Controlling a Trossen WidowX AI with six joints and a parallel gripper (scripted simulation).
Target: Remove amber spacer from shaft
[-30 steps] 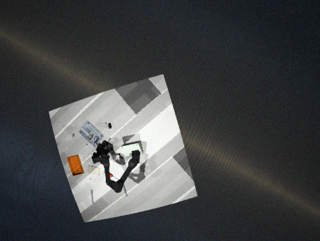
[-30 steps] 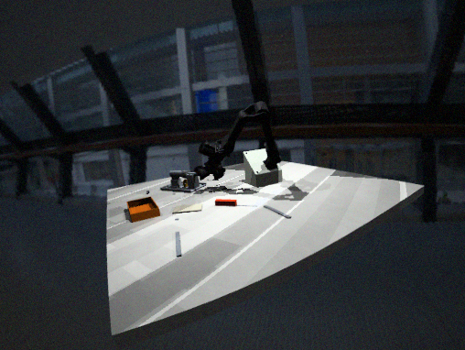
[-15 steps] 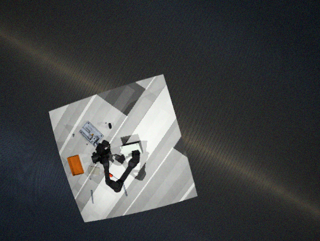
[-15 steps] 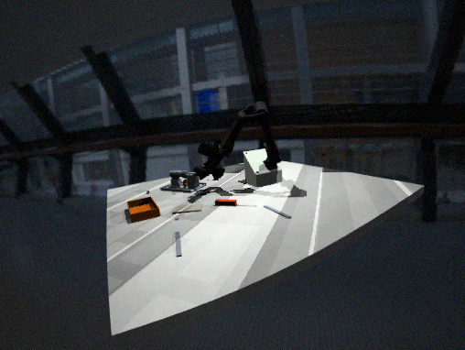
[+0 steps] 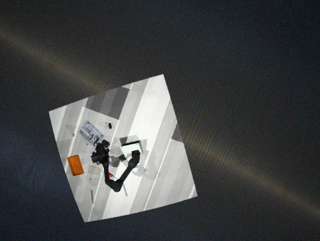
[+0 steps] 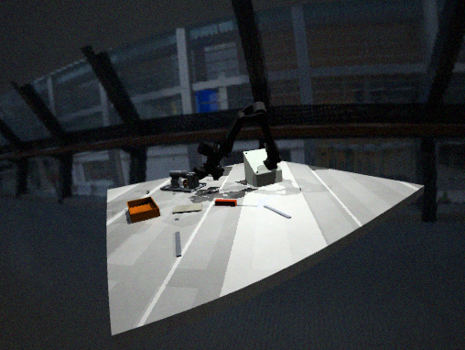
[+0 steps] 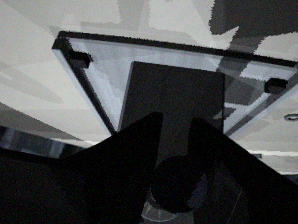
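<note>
The fixture's tray [image 5: 82, 130] [image 6: 170, 188] [image 7: 107, 75] lies flat on the table, with dark grey blocks standing on it. The big housing block [image 7: 175, 90] seems to be the wide dark one ahead of the fingers in the wrist view. A small amber spot [image 5: 92, 134] [image 6: 184, 182], likely the amber spacer, shows among the blocks; whether it hangs on the shaft I cannot tell. My gripper [image 5: 97, 144] [image 6: 199, 176] [image 7: 176, 124] is at the fixture's near end, shut on the shaft's dark round end [image 7: 178, 184]. The rest of the shaft is hidden or too dark to see.
An orange bin [image 5: 75, 164] [image 6: 145, 215], a beige plate [image 5: 94, 170] [image 6: 188, 209], a red-handled tool [image 6: 225, 202] and two grey bars [image 6: 178, 244] [image 6: 277, 212] lie on the table. A pale sloped box [image 5: 130, 148] [image 6: 254, 160] stands by the arm's base. A small black object [image 5: 109, 125] lies beside the fixture.
</note>
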